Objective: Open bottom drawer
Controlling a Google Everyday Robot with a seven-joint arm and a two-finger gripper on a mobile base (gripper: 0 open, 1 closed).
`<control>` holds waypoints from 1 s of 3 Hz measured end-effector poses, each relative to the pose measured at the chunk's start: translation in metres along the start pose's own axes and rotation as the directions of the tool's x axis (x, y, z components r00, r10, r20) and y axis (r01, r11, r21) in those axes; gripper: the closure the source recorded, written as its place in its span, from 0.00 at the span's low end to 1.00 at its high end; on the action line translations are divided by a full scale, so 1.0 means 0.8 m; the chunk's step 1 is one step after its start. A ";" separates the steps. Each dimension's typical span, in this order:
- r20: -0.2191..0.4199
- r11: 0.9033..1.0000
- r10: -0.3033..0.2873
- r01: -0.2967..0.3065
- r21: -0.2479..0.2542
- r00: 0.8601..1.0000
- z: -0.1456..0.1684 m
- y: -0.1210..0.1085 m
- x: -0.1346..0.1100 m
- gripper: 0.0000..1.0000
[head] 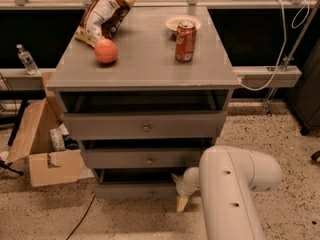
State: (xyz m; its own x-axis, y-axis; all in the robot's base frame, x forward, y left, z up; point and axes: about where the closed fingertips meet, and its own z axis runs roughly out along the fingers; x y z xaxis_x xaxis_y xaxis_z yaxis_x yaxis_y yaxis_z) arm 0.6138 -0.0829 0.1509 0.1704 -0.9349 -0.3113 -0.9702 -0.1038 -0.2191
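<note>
Three grey drawers stacked in one cabinet (145, 64), flat matte fronts with square edges; the top drawer (115, 126) is the tallest and widest, the middle drawer (115, 159) is slimmer, and each shows a small round brass knob at its centre. Lowest of all, just above the floor (280, 139), sits the bottom drawer (132, 190), the slimmest and narrowest front, with a dark band of shadow along its top edge; its knob I cannot make out.

Down at that drawer's right end is the gripper (179, 190), on the end of a fat, smooth, glossy white arm (230, 199) that bends in from the lower right; its fingers (182, 203) stand apart, one tan tip angled down towards the floor and the other up by the front's top corner, with nothing between them; contact with the drawer I cannot tell.

Up on the smooth grey cabinet top: a crinkled chip bag (102, 15) at the back left, an orange ball (106, 51) just in front of it, a red soda can (185, 40) upright on the right, a small round plate (175, 21) just behind the can.

Around it, speckled pale terrazzo floor; an open cardboard box (45, 159) beside the cabinet on the left; a clear water bottle (26, 59) on a low ledge (270, 74); a white cable (280, 44) looping down at right.
</note>
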 end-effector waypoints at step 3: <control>0.076 0.999 0.048 -0.047 -0.019 0.996 -0.024 0.068 -0.004 0.73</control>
State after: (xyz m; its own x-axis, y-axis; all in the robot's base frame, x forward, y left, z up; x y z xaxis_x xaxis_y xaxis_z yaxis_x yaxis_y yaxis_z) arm 0.5574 -0.0923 0.1577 0.1362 -0.9103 -0.3910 -0.9801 -0.0663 -0.1870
